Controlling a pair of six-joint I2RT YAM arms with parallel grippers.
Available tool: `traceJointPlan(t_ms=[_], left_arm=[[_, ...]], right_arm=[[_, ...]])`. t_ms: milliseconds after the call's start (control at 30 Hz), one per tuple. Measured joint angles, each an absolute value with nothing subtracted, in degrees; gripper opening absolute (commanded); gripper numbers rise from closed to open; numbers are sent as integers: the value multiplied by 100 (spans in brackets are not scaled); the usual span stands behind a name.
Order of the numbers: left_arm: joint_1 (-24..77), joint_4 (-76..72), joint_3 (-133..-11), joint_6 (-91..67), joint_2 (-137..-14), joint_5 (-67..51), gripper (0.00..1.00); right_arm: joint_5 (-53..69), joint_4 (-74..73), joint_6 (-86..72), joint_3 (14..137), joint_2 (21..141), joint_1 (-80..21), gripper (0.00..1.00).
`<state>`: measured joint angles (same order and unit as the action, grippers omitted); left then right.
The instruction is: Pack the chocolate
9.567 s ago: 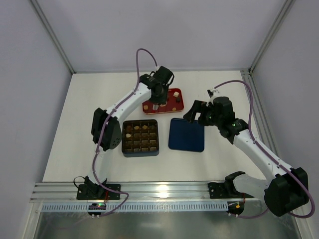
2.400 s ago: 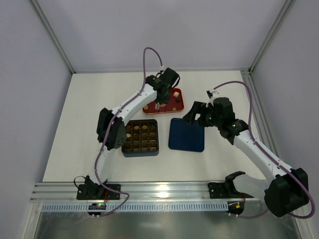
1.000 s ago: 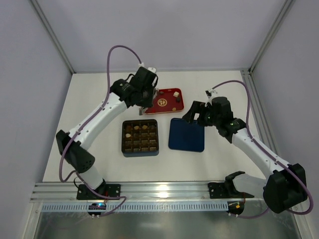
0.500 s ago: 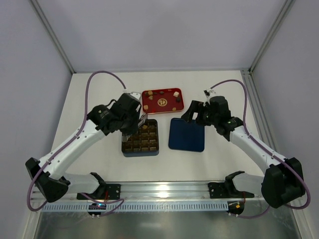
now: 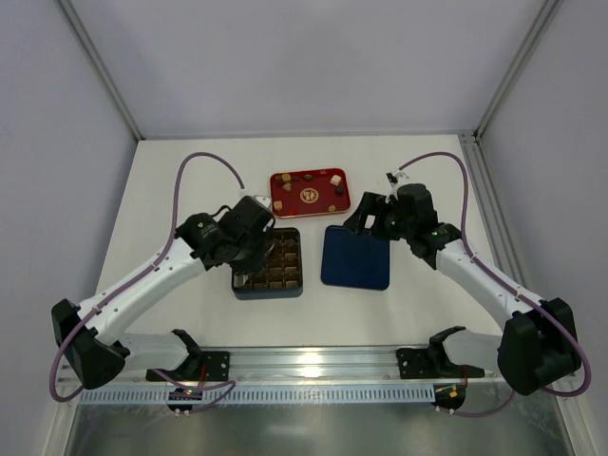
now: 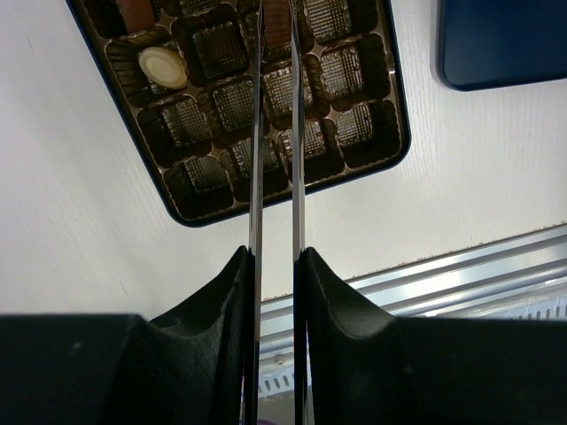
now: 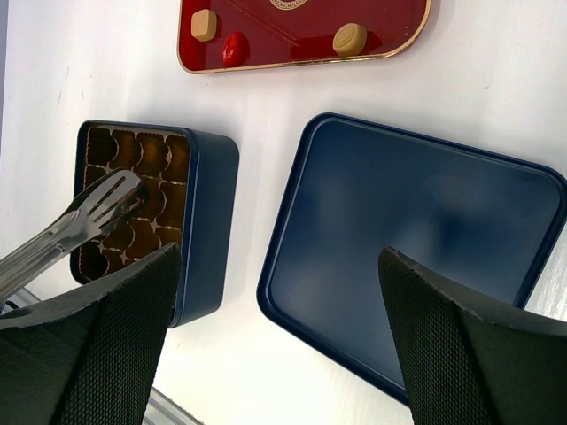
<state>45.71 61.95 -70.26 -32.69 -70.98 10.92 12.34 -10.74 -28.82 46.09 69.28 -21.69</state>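
Item, as I read it: left gripper [image 6: 275, 266] squeezing tongs [image 6: 255, 133] onto a brown chocolate [image 6: 277, 12] above the box [image 6: 354, 124], few cells filled, most empty, others on red tray [image 7: 292, 40]; right gripper [image 7: 279, 301] spread wide

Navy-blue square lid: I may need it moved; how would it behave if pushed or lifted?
The flat navy-blue square lid looks rigid, so it would probably slide whole on the white table. Lying flat with a low rim, it seems unlikely to tip, though awkward to pinch.
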Motion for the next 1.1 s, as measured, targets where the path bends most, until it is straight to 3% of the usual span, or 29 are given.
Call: traceJointPlan(t_ms=[1100], left_arm=[[4644,6112,-6917,-3435,-7109,1203,36]], right_arm=[[1232,-1074,-2882,4606,6928,-2171,91]])
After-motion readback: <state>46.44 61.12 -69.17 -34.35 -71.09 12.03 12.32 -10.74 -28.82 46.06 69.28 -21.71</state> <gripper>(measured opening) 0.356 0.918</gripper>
